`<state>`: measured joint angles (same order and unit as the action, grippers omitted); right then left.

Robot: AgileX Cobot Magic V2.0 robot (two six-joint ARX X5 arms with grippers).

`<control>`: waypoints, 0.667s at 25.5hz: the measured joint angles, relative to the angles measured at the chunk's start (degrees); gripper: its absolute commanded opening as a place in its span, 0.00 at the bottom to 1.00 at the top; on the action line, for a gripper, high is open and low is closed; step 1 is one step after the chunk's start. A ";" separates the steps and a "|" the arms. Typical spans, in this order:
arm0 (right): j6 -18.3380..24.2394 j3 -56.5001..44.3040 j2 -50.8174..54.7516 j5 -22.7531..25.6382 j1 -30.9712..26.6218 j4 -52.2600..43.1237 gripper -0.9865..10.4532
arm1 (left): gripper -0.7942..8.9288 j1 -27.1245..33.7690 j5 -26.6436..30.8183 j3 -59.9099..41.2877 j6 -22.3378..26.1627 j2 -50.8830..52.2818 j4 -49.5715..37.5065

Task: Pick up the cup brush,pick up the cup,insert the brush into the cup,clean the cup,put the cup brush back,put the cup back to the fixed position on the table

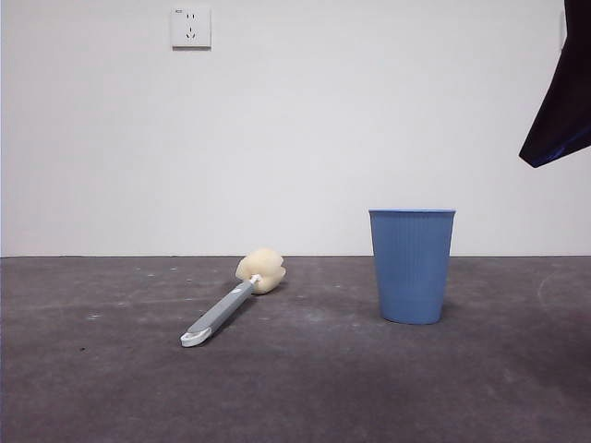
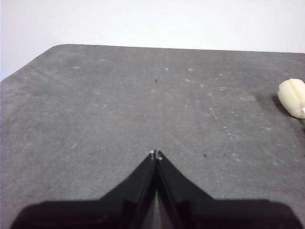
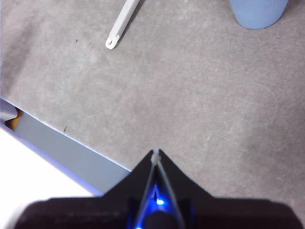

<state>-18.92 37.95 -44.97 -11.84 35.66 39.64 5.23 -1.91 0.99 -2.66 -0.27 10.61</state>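
The cup brush (image 1: 231, 300) lies flat on the table (image 1: 295, 388), left of centre, its cream sponge head toward the wall and its white tip toward the front. The light blue ribbed cup (image 1: 412, 265) stands upright to its right. My left gripper (image 2: 156, 153) is shut and empty over bare table; only the sponge head (image 2: 291, 97) shows at the edge of its view. My right gripper (image 3: 156, 152) is shut and empty, above the table near its edge; the brush handle tip (image 3: 119, 29) and the cup's base (image 3: 258, 13) show far ahead. A dark arm tip (image 1: 561, 101) hangs at the top right of the front view.
A white wall with a socket (image 1: 190, 27) stands behind the table. The table's front edge (image 3: 66, 148) runs across the right wrist view, with a pale surface below it.
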 measured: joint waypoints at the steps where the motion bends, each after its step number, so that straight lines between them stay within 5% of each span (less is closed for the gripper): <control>1: 0.00 0.00 0.00 0.00 0.00 0.00 0.09 | 0.08 0.00 0.02 0.00 0.00 0.00 0.00; 7: 5.33 0.00 6.95 5.99 -5.53 -3.43 0.09 | 0.08 0.00 0.04 0.00 0.00 0.00 0.00; 13: 11.45 -7.43 20.94 6.05 -24.70 -16.55 0.09 | 0.08 0.00 0.04 0.00 0.00 0.00 0.00; 17: 12.39 -20.04 32.33 6.08 -32.50 -24.24 0.09 | 0.08 0.00 0.02 0.00 0.00 0.00 0.00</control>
<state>-6.52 17.91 -12.64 -5.76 3.16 15.40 5.23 -1.89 0.99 -2.66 -0.27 10.61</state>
